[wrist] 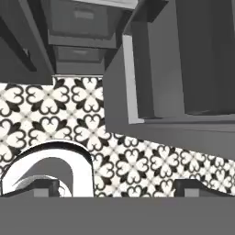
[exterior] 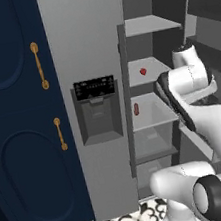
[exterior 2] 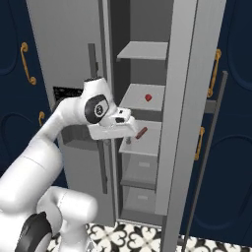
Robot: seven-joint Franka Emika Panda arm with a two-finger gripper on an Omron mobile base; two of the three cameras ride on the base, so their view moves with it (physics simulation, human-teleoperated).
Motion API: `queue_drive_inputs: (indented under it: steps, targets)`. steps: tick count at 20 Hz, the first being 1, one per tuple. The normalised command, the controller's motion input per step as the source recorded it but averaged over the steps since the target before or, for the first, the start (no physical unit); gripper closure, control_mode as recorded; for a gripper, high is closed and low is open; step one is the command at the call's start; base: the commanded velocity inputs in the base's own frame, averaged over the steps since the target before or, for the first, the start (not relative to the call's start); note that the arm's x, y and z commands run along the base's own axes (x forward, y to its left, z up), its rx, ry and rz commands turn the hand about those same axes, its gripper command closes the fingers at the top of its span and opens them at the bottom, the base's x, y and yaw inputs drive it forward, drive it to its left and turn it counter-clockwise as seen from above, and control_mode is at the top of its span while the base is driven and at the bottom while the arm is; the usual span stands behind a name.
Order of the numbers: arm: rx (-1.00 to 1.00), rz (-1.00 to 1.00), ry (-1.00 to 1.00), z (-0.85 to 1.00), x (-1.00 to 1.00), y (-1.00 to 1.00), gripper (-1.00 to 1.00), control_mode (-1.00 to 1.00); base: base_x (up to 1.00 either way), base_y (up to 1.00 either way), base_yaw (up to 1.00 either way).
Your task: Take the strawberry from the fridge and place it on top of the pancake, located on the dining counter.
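The white Franka arm with dark joints (exterior 2: 59, 128) rises from its base, bends at the elbow and reaches forward at mid height. Its wrist turns the hand downward, so the two-finger gripper (wrist: 119, 188) points toward the floor. The small dark fingertips (wrist: 46, 187) stand far apart, jaws spread wide with nothing between them.

Flat, even rendered light, moderately bright, with no visible source. The fridge (exterior: 87, 45) interior falls into soft grey shade toward the back; its shelves (exterior 2: 142, 97) catch more light. No glare. Edges look slightly soft and low-resolution, without lens distortion.
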Motion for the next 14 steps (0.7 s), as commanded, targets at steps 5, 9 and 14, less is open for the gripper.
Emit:
queue_drive_inputs:
  steps: [5, 9, 14]
  targets:
    - [0.82, -0.21, -0.43, -0.30, 0.49, 0.31, -1.00, -1.00, 0.00, 0.00, 0.00]
    - [-0.15, 0.00, -0.55, 0.19, 0.00, 0.64, -1.00, -1.00, 0.00, 0.00, 0.00]
    - [-0.39, -0.03, -0.58, 0.53, 0.20, 0.91, -1.00, -1.00, 0.00, 0.00, 0.00]
